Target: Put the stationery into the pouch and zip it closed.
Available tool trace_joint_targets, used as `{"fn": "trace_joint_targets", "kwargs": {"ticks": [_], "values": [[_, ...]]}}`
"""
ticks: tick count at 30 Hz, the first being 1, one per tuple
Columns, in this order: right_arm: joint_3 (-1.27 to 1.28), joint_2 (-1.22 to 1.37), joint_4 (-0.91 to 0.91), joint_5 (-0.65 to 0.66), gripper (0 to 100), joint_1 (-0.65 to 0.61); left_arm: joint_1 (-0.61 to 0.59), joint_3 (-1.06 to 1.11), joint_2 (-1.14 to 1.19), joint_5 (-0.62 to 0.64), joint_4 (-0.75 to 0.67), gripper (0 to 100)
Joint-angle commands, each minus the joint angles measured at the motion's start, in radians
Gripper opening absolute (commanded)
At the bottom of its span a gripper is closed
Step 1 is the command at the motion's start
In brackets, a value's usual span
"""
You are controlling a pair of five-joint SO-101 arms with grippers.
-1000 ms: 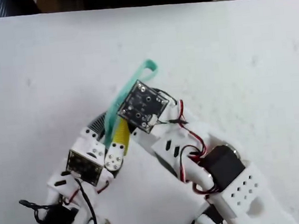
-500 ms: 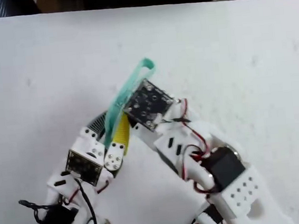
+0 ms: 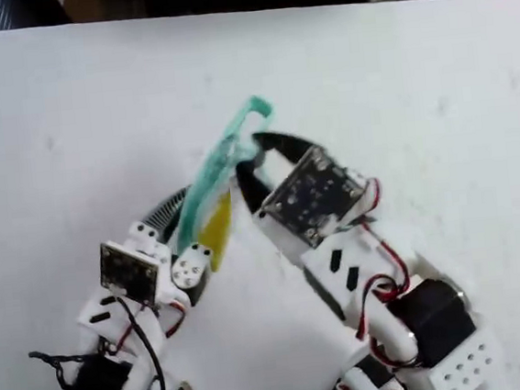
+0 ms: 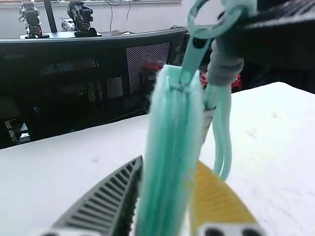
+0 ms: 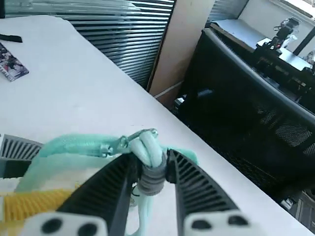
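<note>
A teal pouch (image 3: 205, 184) stands on edge above the table, and my left gripper (image 3: 195, 207) is shut on it, one grey ribbed finger and one yellow finger on either side. The left wrist view has the pouch (image 4: 170, 162) upright between those fingers (image 4: 106, 206). A teal strap (image 3: 254, 114) with a grey collar runs off the pouch's far end. My right gripper (image 3: 249, 155), with black fingers, is shut on that grey collar (image 5: 150, 178) beside the pouch (image 5: 74, 146). No loose stationery is visible.
The white table (image 3: 415, 79) spreads bare to the left, right and far side of the arms. Its far edge (image 3: 224, 12) meets a dark area behind. The two arms stand close together near the front.
My right arm has drawn back to the right and toward the front, off the pouch's top, its fingers still at the strap end. My left arm shifted slightly left, still holding the pouch.
</note>
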Motion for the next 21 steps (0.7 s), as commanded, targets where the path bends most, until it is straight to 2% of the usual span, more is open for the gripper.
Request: {"fn": "trace_joint_targets", "kwargs": {"ticks": [1, 10, 14, 17, 21], "values": [[-0.075, 0.044, 0.002, -0.003, 1.9, 0.065, -0.004, -0.074, -0.002, 0.005, -0.006, 2], [-0.081, 0.145, -0.038, -0.003, 1.9, 0.071, -0.004, -0.071, -0.002, 0.005, 0.002, 2], [-0.081, 0.154, -0.108, -0.003, 1.9, 0.071, 0.056, -0.066, -0.002, -0.008, 0.026, 2], [-0.084, 0.166, -0.160, -0.003, 1.9, 0.051, 0.125, -0.066, -0.002, -0.075, 0.063, 2], [-0.120, 0.229, -0.156, -0.003, 1.9, 0.071, 0.131, -0.066, -0.002, -0.098, 0.080, 2]]}}
